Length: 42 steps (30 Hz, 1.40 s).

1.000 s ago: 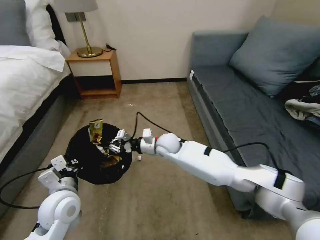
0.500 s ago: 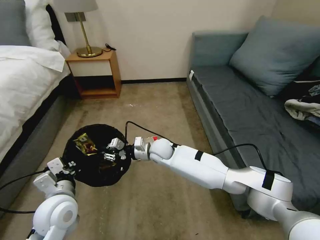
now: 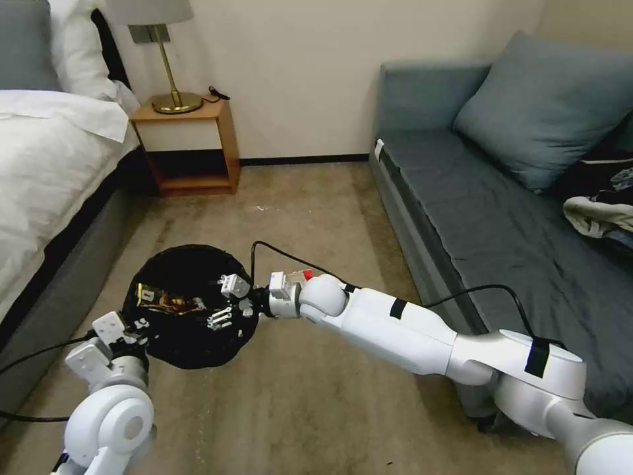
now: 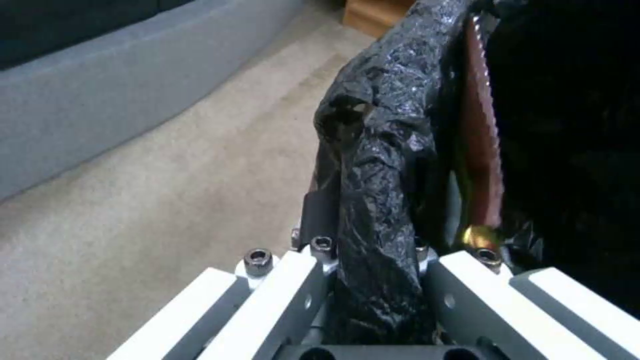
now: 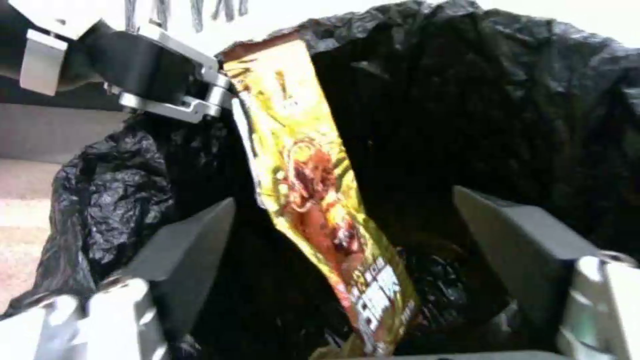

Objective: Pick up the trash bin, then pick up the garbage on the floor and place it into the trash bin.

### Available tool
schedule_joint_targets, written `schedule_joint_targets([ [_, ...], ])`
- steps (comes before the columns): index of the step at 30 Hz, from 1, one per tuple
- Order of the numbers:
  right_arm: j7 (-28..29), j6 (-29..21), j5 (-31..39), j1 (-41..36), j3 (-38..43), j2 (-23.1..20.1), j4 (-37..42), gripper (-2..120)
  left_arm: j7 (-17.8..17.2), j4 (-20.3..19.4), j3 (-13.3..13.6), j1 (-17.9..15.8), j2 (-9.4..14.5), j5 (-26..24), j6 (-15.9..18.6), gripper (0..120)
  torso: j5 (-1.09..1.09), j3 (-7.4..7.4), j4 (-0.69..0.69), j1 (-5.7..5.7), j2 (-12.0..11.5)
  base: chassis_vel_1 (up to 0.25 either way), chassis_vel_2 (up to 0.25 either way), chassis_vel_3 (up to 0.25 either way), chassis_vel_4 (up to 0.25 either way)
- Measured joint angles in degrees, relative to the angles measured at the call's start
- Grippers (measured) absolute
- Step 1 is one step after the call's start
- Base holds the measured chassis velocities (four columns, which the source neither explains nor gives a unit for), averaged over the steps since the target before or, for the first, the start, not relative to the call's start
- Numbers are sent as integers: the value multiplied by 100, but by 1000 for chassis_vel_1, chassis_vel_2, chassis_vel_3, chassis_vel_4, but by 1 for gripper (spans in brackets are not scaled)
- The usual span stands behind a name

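Over the carpet [image 3: 310, 396] between bed [image 3: 46, 165] and sofa [image 3: 501, 218], the left gripper [image 3: 135, 328] clamped the trash bin [image 3: 188, 343] rim at 8 o'clock. The right gripper [image 3: 224, 305], jaws apart, hung at 3 o'clock above the gold-brown snack wrapper [image 3: 165, 300] lying inside.

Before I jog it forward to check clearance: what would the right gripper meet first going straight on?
Probably the gold snack wrapper leaning inside the trash bin, straight ahead of the open right gripper; depth is uncertain.
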Motion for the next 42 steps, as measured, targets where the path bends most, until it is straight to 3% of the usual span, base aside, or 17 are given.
schedule_joint_targets([
  [4,-20,69,28,-98,197,-93,130,99,0,24,0,-28,21,-11,0,3,0,0,0,0,0,0,0,0,0],
  [11,368,397,-8,-508,969,-293,534,100,-3,27,-100,39,48,-41,-1,3,0,0,0,0,0,0,0,0,0],
  [14,1659,584,-173,-1033,1486,-413,1119,100,-4,-10,-168,105,48,-45,-16,3,1,0,0,0,0,0,0,0,0],
  [15,1659,584,-173,-1033,1486,-413,1119,100,-4,-10,-168,105,48,-45,-16,3,1,0,0,0,0,0,0,0,0],
  [18,3273,726,-751,-1748,2038,-462,1744,100,-3,-95,-248,198,34,-56,-19,3,1,-1,0,0,0,0,0,0,0],
  [19,3273,726,-751,-1748,2038,-462,1744,100,-3,-95,-248,198,34,-56,-19,3,1,-1,0,0,0,0,0,0,0],
  [21,4062,755,-1392,-2208,2384,-476,2083,100,13,-166,-314,300,34,-58,-20,3,2,0,0,0,0,0,0,0,0],
  [23,4443,682,-1874,-2602,2616,-563,2351,100,30,-197,-358,360,35,-58,-33,3,1,-1,1,0,0,0,0,0,0],
  [30,4898,506,-2339,-3663,3031,-834,2846,100,49,-360,-429,523,-80,-36,-44,3,2,-1,0,0,0,0,0,0,0],
  [42,4956,448,-2977,-5317,4327,-823,3651,100,82,-543,-416,694,-334,236,-33,3,1,-1,1,-1,0,0,0,0,0],
])
